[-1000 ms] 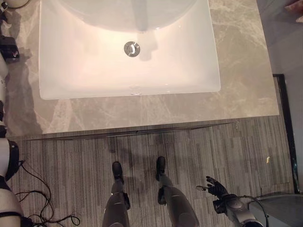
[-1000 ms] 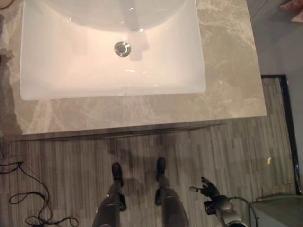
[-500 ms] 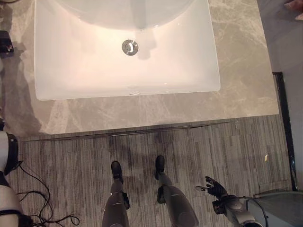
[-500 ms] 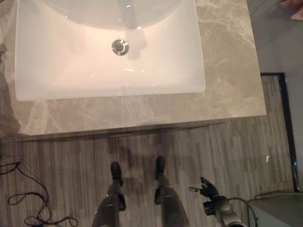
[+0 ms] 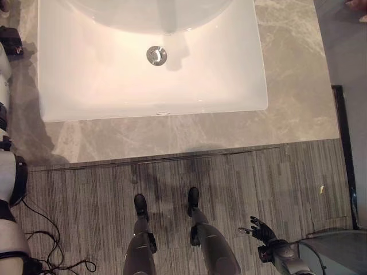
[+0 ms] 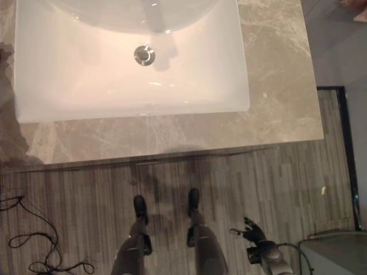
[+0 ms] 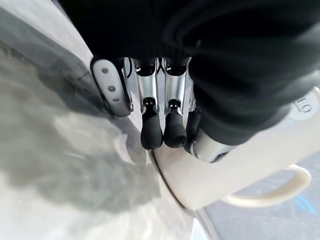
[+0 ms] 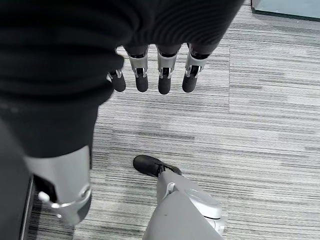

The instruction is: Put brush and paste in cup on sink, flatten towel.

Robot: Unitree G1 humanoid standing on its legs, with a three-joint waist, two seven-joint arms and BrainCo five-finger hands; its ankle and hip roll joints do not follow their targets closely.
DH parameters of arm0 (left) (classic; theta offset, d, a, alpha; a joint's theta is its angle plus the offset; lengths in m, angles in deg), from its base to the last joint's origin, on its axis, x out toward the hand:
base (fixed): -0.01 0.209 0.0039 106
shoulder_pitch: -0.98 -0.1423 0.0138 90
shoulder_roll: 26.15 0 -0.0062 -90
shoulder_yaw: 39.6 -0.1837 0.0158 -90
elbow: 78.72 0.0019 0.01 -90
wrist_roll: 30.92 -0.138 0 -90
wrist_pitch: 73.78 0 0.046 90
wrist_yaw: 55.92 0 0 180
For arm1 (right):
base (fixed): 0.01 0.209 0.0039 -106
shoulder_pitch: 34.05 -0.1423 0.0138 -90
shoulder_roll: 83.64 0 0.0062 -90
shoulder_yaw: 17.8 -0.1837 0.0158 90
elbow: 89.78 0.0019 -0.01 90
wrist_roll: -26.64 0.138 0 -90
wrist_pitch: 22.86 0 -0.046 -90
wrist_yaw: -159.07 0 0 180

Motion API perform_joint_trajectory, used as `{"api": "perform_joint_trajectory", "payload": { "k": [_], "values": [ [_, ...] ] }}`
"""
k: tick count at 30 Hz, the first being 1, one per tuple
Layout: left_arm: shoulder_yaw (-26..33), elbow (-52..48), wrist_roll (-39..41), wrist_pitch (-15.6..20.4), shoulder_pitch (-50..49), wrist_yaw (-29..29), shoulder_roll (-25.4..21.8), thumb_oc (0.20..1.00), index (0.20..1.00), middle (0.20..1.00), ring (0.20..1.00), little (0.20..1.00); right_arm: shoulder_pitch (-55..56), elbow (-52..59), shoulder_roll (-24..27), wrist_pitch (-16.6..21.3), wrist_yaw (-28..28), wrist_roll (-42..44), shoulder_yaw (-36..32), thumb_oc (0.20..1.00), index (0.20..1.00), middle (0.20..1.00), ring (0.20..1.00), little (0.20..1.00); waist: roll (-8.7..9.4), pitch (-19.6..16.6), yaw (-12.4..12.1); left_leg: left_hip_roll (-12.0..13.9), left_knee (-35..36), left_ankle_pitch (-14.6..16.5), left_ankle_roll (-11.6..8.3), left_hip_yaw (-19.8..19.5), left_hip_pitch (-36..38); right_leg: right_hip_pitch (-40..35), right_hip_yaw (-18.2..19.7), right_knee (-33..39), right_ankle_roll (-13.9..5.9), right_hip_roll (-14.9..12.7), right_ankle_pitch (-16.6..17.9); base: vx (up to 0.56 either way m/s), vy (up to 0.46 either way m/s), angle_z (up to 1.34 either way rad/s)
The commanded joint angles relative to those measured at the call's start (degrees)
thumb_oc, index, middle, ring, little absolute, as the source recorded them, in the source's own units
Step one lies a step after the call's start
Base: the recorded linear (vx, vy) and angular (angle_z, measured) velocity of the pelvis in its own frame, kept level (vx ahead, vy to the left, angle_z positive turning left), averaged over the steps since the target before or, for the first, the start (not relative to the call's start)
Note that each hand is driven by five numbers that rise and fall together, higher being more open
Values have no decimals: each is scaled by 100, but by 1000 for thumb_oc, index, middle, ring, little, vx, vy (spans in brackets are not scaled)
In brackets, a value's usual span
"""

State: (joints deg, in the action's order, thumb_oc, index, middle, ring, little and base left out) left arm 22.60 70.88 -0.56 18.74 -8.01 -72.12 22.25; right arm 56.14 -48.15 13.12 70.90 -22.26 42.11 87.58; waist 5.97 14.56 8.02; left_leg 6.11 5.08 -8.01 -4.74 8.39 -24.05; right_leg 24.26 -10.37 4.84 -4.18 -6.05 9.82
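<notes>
A cream mug (image 7: 225,175) with a loop handle stands on the grey marble counter (image 7: 60,150). My left hand (image 7: 170,95) is right by it, fingers curled nearly shut, dark fingertips (image 7: 151,132) against its side near the base. In the left eye view the left arm runs up the left edge, its dark wrist cover (image 5: 11,43) over the counter beside the white sink (image 5: 155,112). My right hand (image 5: 261,232) hangs low over the floor at my right side, open and empty, fingers (image 8: 165,75) relaxed.
The sink's basin has a metal drain (image 5: 156,55). The marble counter (image 5: 292,109) extends to the right of the sink, its front edge running across the middle. Black skirting runs along the foot of the wall, and a grey object (image 5: 338,252) lies on the striped floor at right.
The whole picture has shifted slightly, so the camera moved. My left arm and dark wrist cover again show along the left edge. The right hand is at about the same height.
</notes>
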Motion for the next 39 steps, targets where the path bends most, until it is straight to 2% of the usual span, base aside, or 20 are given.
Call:
{"api": "perform_joint_trajectory", "payload": {
  "k": [1,10,12,13,18,22,24,26,28,30,32,36,38,39],
  "values": [
    [-249,717,-183,-136,168,78,257,200,200,200,200,200,245,19,171,71,119,226,-166,1000,1000,1000,1000,1000,-95,185,139,110,-8,192,27,136,209,-387,203,16,-674,-418,204,0,0,0],
    [-311,1069,-380,-132,467,-195,111,200,200,200,200,200,370,-321,140,129,163,303,-220,1000,1000,1000,1000,1000,17,160,238,148,-8,162,9,185,102,-247,279,16,-697,-378,278,-6,-5,-3],
    [-122,984,-446,-115,166,-267,147,200,200,200,200,200,402,-436,79,139,174,283,-209,1000,1000,1000,1000,1000,10,152,216,138,-8,173,16,165,127,-278,284,16,-690,-378,262,17,-2,-1],
    [174,857,-393,-97,-192,-389,212,200,200,200,200,200,420,-593,-7,124,191,287,-216,1000,1000,1000,1000,1000,-15,133,165,136,-8,197,24,142,208,-363,260,16,-674,-380,202,38,-4,-3],
    [583,312,-494,-23,-830,-555,275,200,200,200,200,200,372,-776,-92,104,217,257,-265,1000,1000,1000,1000,1000,-46,97,85,112,-8,265,33,112,425,-596,219,16,-652,-395,127,34,-7,-1],
    [1671,-1139,-596,108,-2499,-757,305,200,200,200,200,200,371,-985,-199,-37,249,161,-593,1000,1000,1000,1000,1000,-52,-68,-132,52,-8,437,62,105,1038,-1256,100,16,-623,-463,72,81,-4,3],
    [1859,-1422,-596,145,-2816,-756,352,200,200,200,200,200,370,-1012,-197,-62,251,125,-642,1000,1000,1000,1000,1000,-55,-105,-143,33,-8,443,74,106,1117,-1343,79,16,-614,-477,71,72,26,6],
    [2823,-3220,-735,446,-4490,-765,776,200,200,200,200,200,383,-1281,-311,-127,229,-83,-896,1000,1000,1000,1000,1000,-60,-292,-300,-60,-8,591,145,81,1532,-1785,9,2,-608,-528,20,97,60,10],
    [3063,-3643,-758,479,-5006,-691,927,200,200,200,200,200,387,-1280,-314,-153,217,-139,-940,1000,1000,1000,1000,1000,-81,-359,-311,-79,-8,637,172,84,1650,-1886,5,-19,-606,-541,-20,57,71,15],
    [3702,-5194,-836,798,-6457,-361,1640,200,200,200,200,200,449,-1249,-414,-161,189,-331,-1152,1000,1000,1000,1000,1000,-118,-582,-372,-202,-8,807,284,80,2051,-2156,54,-355,-629,-620,-90,63,180,19],
    [3997,-6003,-919,880,-7353,-7,2176,200,200,200,200,200,489,-1290,-519,-148,154,-472,-1284,1000,1000,1000,1000,1000,-145,-822,-404,-351,-8,934,408,94,2340,-2298,125,-624,-670,-736,-35,51,220,12],
    [4221,-6854,-782,961,-8247,477,2662,200,200,200,200,200,605,-1313,-572,-152,93,-687,-1347,1000,1000,1000,1000,1000,-177,-958,-466,-604,-8,1114,597,160,2797,-2536,189,-843,-733,-942,87,25,207,-2],
    [4323,-7080,-1021,1069,-8540,541,2746,200,200,200,200,200,630,-1242,-601,-103,108,-739,-1358,1000,1000,1000,1000,1000,-192,-928,-482,-757,-42,1149,694,225,2904,-2482,297,-970,-804,-1118,511,-87,204,-17],
    [4318,-7150,-1035,1113,-8558,514,2804,200,200,200,200,200,630,-1225,-617,-99,119,-748,-1338,1000,1000,1000,1000,1000,-206,-920,-506,-772,-47,1156,716,271,2924,-2426,257,-1022,-807,-1125,529,-108,169,-36]
  ]
}}
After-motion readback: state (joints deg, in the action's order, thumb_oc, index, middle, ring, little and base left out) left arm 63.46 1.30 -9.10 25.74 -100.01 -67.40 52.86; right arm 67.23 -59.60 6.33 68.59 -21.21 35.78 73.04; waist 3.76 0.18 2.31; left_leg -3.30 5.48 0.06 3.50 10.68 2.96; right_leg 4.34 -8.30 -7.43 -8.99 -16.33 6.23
